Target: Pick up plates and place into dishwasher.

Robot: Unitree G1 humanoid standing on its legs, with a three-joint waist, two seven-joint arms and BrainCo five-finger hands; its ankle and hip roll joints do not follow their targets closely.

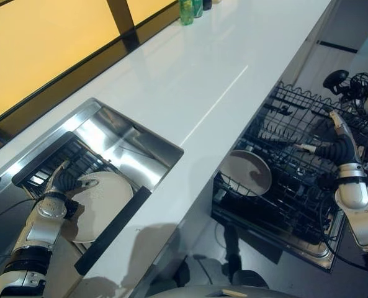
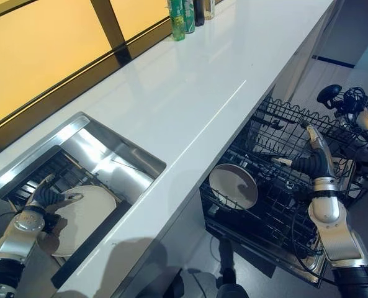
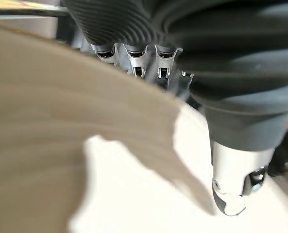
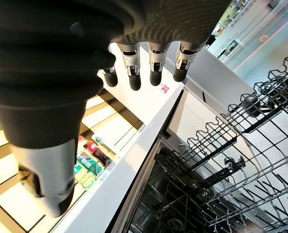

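Note:
A white plate [image 1: 106, 202] leans in the steel sink [image 1: 137, 133] at the lower left. My left hand [image 1: 61, 184] is open at its upper rim. In the left wrist view the thumb [image 3: 238, 189] lies on the plate's face [image 3: 61, 126] and the fingers go behind the rim. A second white plate [image 1: 246, 172] stands upright in the pulled-out dishwasher rack [image 1: 295, 205] at the right. My right hand [image 1: 336, 133] hovers over that rack, fingers straight and holding nothing, to the right of the racked plate.
A dark slatted rack [image 1: 47, 158] sits in the sink behind the plate, and a dark bar [image 1: 112, 231] runs along the sink's near side. The long white counter [image 1: 196, 74] separates sink and dishwasher. Bottles [image 1: 187, 11] stand at its far end.

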